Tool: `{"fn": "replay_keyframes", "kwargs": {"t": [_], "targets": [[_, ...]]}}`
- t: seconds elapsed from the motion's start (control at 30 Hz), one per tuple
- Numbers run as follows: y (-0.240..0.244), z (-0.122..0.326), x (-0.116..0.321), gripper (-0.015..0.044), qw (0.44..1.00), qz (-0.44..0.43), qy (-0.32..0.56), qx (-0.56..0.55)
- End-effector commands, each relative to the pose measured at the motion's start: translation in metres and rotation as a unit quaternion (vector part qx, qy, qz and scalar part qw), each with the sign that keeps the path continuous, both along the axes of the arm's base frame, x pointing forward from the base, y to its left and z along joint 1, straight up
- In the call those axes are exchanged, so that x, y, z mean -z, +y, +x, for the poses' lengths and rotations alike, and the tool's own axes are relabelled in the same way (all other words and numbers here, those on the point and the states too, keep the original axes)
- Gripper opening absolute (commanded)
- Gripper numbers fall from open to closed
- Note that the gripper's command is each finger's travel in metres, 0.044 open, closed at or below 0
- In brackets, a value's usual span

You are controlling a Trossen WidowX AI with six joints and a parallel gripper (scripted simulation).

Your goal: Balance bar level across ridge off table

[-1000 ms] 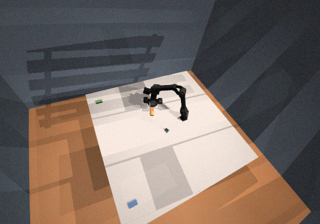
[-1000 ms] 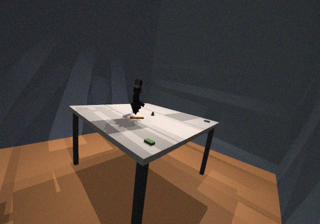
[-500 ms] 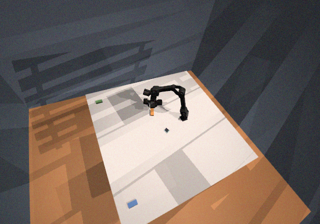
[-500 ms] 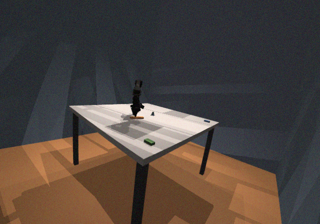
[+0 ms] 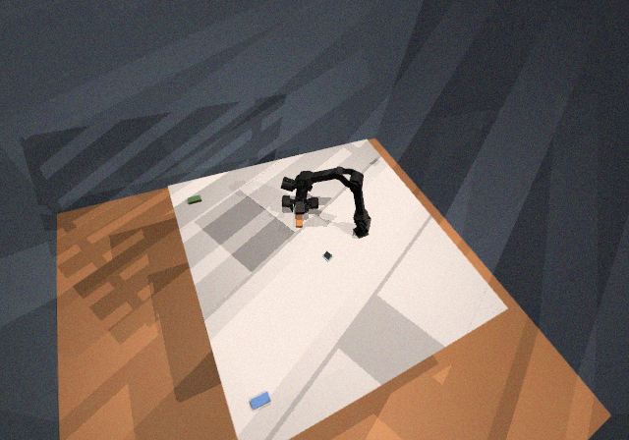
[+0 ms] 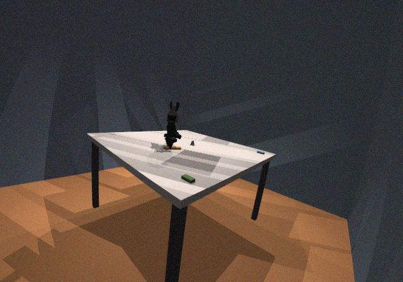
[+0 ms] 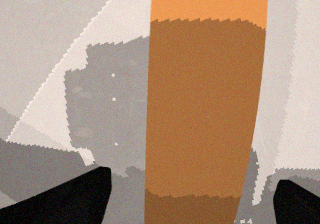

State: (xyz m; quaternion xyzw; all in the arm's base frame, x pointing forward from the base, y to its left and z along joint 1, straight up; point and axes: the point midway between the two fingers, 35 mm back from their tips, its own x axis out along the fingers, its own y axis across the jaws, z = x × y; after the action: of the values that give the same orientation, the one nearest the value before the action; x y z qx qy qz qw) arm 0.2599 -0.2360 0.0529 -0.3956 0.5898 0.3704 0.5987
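The orange bar lies flat on the white table. My gripper is open and points down low over the bar. In the wrist view one black fingertip is on each side of the bar, with a gap between each fingertip and the bar. The small dark ridge stands on the table apart from the bar, with nothing on it. The far end of the bar is hidden beneath the gripper in the top view.
A green block lies near one table corner. A blue block lies near another corner, far from the arm. The arm's base stands on the table near the ridge. Striped shadows cross the table.
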Motion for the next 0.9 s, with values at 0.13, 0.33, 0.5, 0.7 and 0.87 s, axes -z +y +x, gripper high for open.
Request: {"fn": "replay_keyframes", "kwargs": {"t": [0.13,0.33,0.5,0.7,0.87], "targets": [[0.0001,-0.0009,0.002,0.0315,1.0,0.0,0.002,-0.002],[0.0005,-0.0006,0.0011,0.0263,1.0,0.001,0.001,0.0],[0.0005,-0.0006,0.0011,0.0131,1.0,0.001,0.001,0.0],[0.0005,-0.0006,0.0011,0.0091,1.0,0.001,0.001,0.0],[-0.0003,0.0002,-0.0078,0.0,1.0,0.001,0.001,0.0]]}}
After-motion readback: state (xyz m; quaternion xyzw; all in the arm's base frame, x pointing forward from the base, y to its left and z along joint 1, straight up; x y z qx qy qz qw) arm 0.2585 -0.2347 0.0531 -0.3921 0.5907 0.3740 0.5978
